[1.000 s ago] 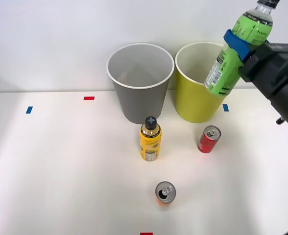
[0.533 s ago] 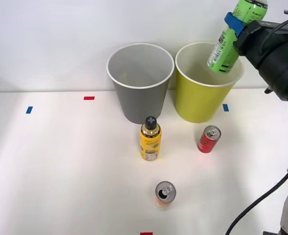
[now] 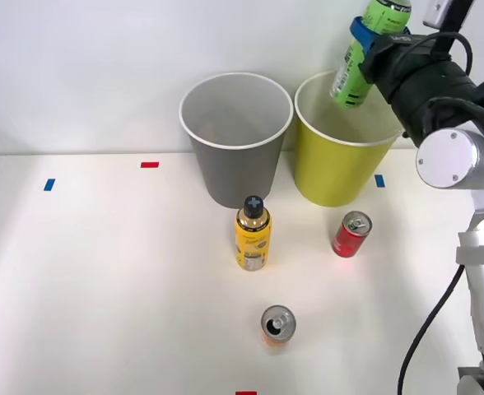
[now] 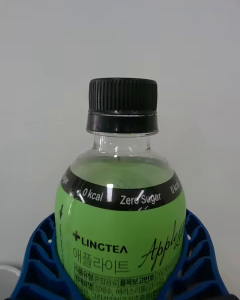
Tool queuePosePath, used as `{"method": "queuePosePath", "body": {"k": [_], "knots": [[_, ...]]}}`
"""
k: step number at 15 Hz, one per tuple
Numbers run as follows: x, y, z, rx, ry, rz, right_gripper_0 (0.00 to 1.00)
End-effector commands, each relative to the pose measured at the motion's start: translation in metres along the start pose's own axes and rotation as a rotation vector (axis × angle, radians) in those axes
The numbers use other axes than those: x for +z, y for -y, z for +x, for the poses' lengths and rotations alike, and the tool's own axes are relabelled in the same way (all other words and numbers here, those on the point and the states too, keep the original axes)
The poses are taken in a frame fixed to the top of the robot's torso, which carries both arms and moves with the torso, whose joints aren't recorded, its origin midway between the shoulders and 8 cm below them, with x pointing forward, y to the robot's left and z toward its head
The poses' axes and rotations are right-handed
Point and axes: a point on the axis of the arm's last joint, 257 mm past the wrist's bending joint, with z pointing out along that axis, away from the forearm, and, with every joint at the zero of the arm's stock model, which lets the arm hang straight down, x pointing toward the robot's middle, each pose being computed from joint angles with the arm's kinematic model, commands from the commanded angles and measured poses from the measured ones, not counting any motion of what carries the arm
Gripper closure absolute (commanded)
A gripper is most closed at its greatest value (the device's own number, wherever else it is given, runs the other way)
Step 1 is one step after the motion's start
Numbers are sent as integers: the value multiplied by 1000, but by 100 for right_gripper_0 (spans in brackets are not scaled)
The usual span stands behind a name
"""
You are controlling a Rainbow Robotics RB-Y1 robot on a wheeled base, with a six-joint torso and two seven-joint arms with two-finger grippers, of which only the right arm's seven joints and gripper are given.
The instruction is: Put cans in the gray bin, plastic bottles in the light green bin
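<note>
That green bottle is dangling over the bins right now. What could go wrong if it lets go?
The green bottle hangs tilted in the gripper near the back rim of the yellow-green bin, so it might clip the rim and bounce out. The gray bin stands right beside, so a bounce could land there.

green bottle (image 3: 359, 56) cap cut off, base cropped

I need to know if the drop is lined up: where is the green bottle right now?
In the front view the green bottle hangs tilted in the right claw, above the light green bin at the table's far right, beside the gray bin.
</note>
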Motion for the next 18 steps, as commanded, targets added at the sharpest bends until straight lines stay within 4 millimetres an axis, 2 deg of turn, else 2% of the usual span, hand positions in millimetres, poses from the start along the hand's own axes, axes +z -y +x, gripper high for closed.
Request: {"method": "queuePosePath", "body": {"k": [1,3,4,6,12,14,16,18], "knots": [[5,-7,4,-57,-17,-31,100],[5,-7,5,-76,-22,-34,100],[6,-7,4,-78,-20,-34,80],[6,-8,2,-79,-13,-35,0],[6,-13,-2,-87,17,-42,0],[-1,-11,-5,-91,42,-33,0],[-22,-10,-9,-123,60,-30,0],[-55,-14,-22,-164,93,-32,0]]}}
